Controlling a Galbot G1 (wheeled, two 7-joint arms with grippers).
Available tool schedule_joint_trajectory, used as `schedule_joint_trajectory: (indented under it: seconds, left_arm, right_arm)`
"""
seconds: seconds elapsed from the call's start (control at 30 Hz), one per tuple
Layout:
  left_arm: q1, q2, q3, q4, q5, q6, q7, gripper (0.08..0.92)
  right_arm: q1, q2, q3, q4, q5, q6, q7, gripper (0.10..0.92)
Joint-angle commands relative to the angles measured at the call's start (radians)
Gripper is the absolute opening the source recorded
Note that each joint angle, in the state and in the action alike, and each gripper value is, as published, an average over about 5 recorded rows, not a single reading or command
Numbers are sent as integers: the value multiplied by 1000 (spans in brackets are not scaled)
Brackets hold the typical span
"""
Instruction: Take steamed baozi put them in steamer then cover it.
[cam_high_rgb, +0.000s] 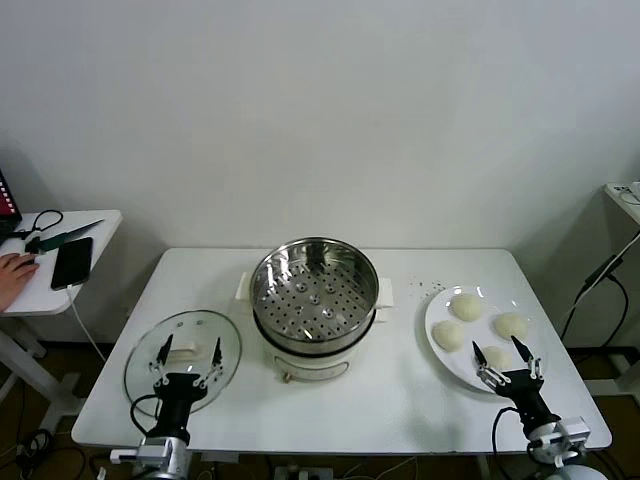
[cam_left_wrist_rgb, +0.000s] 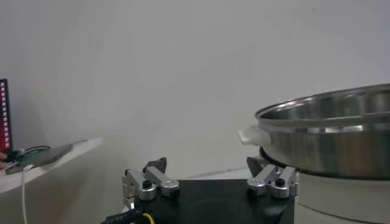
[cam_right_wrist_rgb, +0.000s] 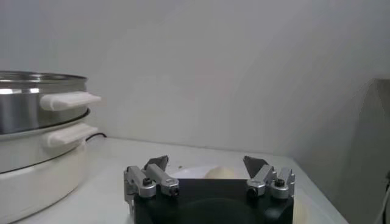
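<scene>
Centrally on the tabletop (cam_high_rgb: 400, 400) stands the steamer (cam_high_rgb: 314, 296), uncovered and holding nothing. To its left the cover (cam_high_rgb: 183, 358) lies flat, with the left gripper (cam_high_rgb: 187, 358) poised over it, fingers spread. To the steamer's right four steamed baozi (cam_high_rgb: 466, 306) rest on a white plate (cam_high_rgb: 436, 318); the right gripper (cam_high_rgb: 504, 356), fingers spread, hovers above the bun nearest the robot.

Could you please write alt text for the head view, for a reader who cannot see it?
An empty steel steamer sits mid-table, its glass cover lying on the left and a white plate of four steamed baozi on the right. The open left gripper hangs over the cover and the open right gripper over the plate's near edge.
</scene>
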Motion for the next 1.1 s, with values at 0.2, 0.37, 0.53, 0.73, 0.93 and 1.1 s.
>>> schedule_joint_trajectory:
  seconds: [0.2,0.37,0.53,0.73,0.93,1.1]
  left_arm:
    - [12,5,-2,-9,-7,-1,-23,823]
    - [19,5,0,-9,-19,5,-32,823]
    - [6,5,-1,9,-36,24,-59,823]
    - [-1,8,-5,12,-41,30,-61,823]
    - [-5,7,-13,11,-43,37,-61,823]
    - [-4,7,-14,11,-42,40,-61,823]
  right_arm:
    - [209,-354,-64,-134,-170,-164,-298,823]
    - [361,-577,-158,-275,-298,-167,-556,823]
    - [660,-693,-386,-455,-443,-100,-731,823]
    - [1076,-695,-800,-604,-509,-63,-825,823]
    - [1433,-605,-1205,-787,-543,-26,-872,823]
    - [1591,-479,-1405,-932,-560,6,-893,823]
